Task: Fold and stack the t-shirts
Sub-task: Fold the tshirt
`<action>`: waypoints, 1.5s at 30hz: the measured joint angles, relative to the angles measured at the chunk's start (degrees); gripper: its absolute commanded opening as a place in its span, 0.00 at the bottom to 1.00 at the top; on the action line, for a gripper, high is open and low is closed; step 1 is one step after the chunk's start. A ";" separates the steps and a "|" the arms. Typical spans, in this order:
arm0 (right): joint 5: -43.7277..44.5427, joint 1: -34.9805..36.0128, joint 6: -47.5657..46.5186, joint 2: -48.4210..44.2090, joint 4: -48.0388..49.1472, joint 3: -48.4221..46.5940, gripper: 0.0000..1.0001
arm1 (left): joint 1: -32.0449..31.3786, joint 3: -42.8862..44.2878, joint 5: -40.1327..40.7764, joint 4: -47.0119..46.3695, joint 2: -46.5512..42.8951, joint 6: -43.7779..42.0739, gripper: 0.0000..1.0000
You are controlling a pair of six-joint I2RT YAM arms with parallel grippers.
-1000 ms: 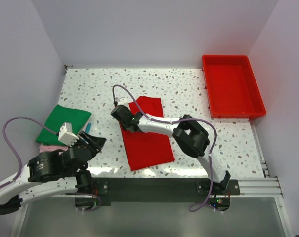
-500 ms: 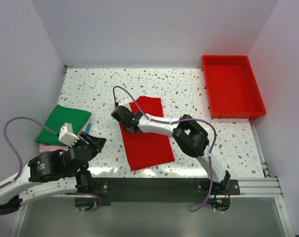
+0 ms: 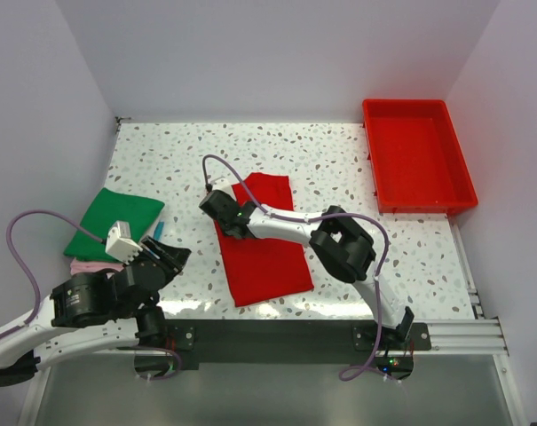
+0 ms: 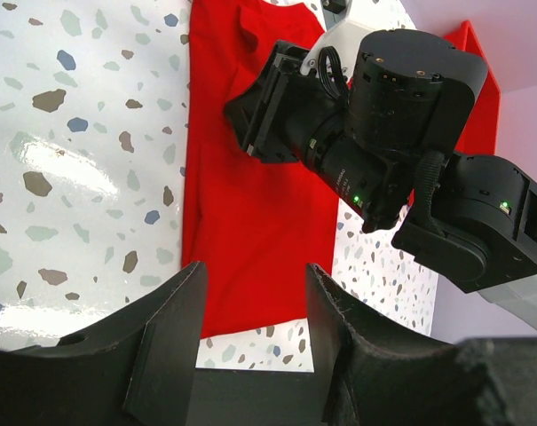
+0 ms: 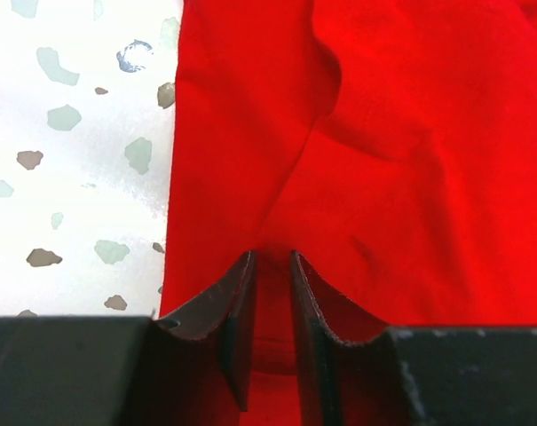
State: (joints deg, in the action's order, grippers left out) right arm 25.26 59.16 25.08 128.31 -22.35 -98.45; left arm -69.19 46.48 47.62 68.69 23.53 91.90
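The bright red t-shirt (image 3: pixel 264 244) lies partly folded in a long strip in the middle of the table; it also shows in the left wrist view (image 4: pixel 250 204) and the right wrist view (image 5: pixel 383 115). My right gripper (image 3: pixel 222 211) reaches across to the shirt's upper left edge, and in its wrist view (image 5: pixel 272 257) it is slightly open over the red cloth. My left gripper (image 3: pixel 166 255) is open and empty at the front left; in its wrist view (image 4: pixel 255 302) the shirt's near end shows between the jaws. A folded green t-shirt (image 3: pixel 115 222) lies at the left on a pale pink one (image 3: pixel 89 265).
A rigid red plastic tray (image 3: pixel 419 160) stands at the back right corner. A small teal piece (image 3: pixel 159 229) shows beside the green shirt. White walls close the table at the back and both sides. The right arm (image 3: pixel 339 244) lies across the table's middle.
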 measured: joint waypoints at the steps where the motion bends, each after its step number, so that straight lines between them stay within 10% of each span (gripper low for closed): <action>1: -0.15 0.00 0.00 0.00 -0.02 -0.02 0.26 | 0.00 0.00 0.00 0.00 0.00 0.02 0.52; 14: -0.87 0.00 0.35 0.00 -0.59 -0.02 0.34 | 0.00 -0.22 0.22 0.02 0.00 0.02 0.53; 27: -0.94 0.00 0.83 0.00 -0.59 -0.02 0.03 | 0.00 -0.42 0.22 0.09 -0.33 0.04 0.52; 45: -0.87 0.04 0.87 -7.34 1.44 5.70 0.00 | 0.00 -0.42 0.42 0.94 -1.01 0.07 0.52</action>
State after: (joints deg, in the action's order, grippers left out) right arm 24.38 59.20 25.96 120.97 -20.91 -92.75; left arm -69.19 46.06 48.03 69.63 22.52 91.96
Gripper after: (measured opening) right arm 0.008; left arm 0.525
